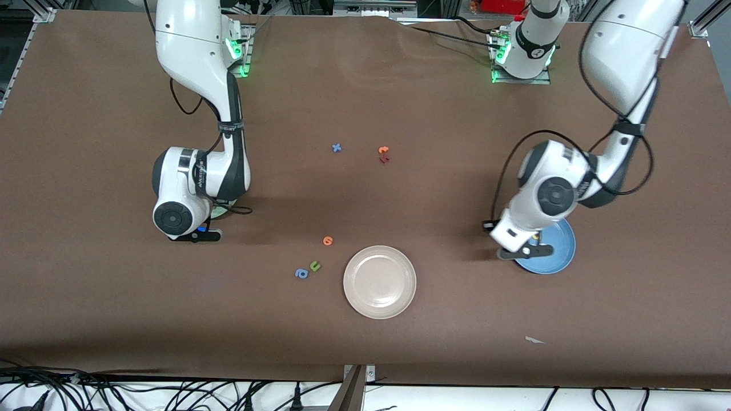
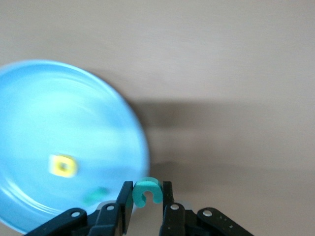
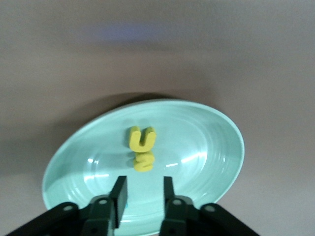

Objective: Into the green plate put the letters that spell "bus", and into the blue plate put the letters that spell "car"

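**Teal c pinched over the blue plate's edge**

Teal foam shows between the left gripper [image 2: 147,196] fingertips: the c [image 2: 146,191], clamped tight, hanging over the rim of the blue plate [image 2: 44,113]. In that plate lie a yellow a [image 2: 64,165] and a teal shape [image 2: 96,195], too blurred to read. In the front view the left arm bends down from its base, wrist tipped over the blue plate [image 1: 557,257].

The right gripper [image 3: 142,191] hangs low over the green plate [image 3: 206,142], its fingers parted with nothing between them. The yellow u [image 3: 142,138] and yellow s [image 3: 143,161] touch each other mid-plate. The right arm's elbow folds low, hiding most of that plate from the front.

Loose on the brown table: cream-white plate [image 1: 380,281], blue a [image 1: 301,273], green u [image 1: 314,266], orange letter [image 1: 328,241], blue x [image 1: 337,148]. No arm lettering can be read.
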Tool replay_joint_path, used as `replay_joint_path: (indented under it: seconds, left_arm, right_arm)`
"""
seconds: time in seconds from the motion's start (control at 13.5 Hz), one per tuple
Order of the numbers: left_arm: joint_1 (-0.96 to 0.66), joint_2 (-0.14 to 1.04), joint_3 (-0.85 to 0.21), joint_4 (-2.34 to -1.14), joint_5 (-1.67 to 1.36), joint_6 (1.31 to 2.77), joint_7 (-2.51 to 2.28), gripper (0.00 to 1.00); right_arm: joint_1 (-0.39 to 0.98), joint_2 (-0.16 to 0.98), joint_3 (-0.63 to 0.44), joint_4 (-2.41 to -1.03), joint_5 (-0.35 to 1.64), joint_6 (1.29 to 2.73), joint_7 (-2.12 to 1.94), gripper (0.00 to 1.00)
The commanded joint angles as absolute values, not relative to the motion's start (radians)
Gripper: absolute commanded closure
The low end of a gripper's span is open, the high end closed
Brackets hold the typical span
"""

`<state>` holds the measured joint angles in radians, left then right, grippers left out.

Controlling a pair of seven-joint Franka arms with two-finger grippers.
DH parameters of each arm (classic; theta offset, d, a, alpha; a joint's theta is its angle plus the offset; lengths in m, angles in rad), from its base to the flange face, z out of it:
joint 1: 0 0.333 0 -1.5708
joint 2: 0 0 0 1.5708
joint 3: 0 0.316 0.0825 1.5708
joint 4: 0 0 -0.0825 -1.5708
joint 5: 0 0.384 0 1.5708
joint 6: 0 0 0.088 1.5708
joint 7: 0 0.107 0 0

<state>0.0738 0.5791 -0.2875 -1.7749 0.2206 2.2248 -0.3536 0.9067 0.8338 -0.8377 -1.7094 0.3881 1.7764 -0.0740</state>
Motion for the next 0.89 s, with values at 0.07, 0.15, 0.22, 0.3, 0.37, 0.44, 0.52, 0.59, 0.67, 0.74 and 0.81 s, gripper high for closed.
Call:
replay_joint_path:
  seconds: [0.07, 0.15, 0.22, 0.3, 0.37, 0.44, 0.52, 0.59, 0.67, 0.74, 0.81]
  left_arm:
    - [0.173, 0.583, -0.301, -1.746, 0.252, 2.21, -0.143, 0.0]
    - [0.181, 0.581, -0.301, -1.735, 0.25, 2.21, -0.14, 0.0]
    - [0.19, 0.58, -0.301, -1.721, 0.247, 2.21, -0.143, 0.0]
    - [0.204, 0.575, -0.302, -1.717, 0.239, 2.21, -0.143, 0.0]
    - [0.215, 0.572, -0.304, -1.715, 0.239, 2.21, -0.14, 0.0]
    - [0.219, 0.563, -0.304, -1.715, 0.239, 2.2, -0.138, 0.0]
    - [0.235, 0.546, -0.304, -1.713, 0.239, 2.174, -0.127, 0.0]
    - [0.261, 0.531, -0.307, -1.712, 0.238, 2.151, -0.095, 0.0]
    - [0.271, 0.522, -0.304, -1.71, 0.236, 2.143, -0.059, 0.0]
    - [0.27, 0.494, -0.293, -1.71, 0.221, 2.116, -0.022, 0.0]
    - [0.255, 0.467, -0.25, -1.71, 0.151, 2.085, 0.009, 0.0]
  right_arm:
    - [0.931, 0.792, -0.848, -1.692, 0.396, 1.714, -0.089, 0.0]
    - [0.931, 0.761, -0.853, -1.677, 0.396, 1.701, -0.094, 0.0]
    - [0.931, 0.721, -0.862, -1.668, 0.396, 1.678, -0.098, 0.0]
    - [0.931, 0.68, -0.87, -1.661, 0.396, 1.674, -0.1, 0.0]
    - [0.93, 0.642, -0.88, -1.655, 0.397, 1.674, -0.103, 0.0]
    - [0.931, 0.614, -0.885, -1.64, 0.393, 1.671, -0.106, 0.0]
    - [0.931, 0.589, -0.906, -1.609, 0.39, 1.652, -0.109, 0.0]
    - [0.931, 0.568, -0.92, -1.551, 0.394, 1.61, -0.107, 0.0]
    - [0.931, 0.562, -0.926, -1.487, 0.394, 1.547, -0.106, 0.0]
    - [0.931, 0.537, -0.922, -1.448, 0.384, 1.495, -0.098, 0.0]
    - [0.928, 0.517, -0.916, -1.436, 0.382, 1.458, -0.097, 0.0]
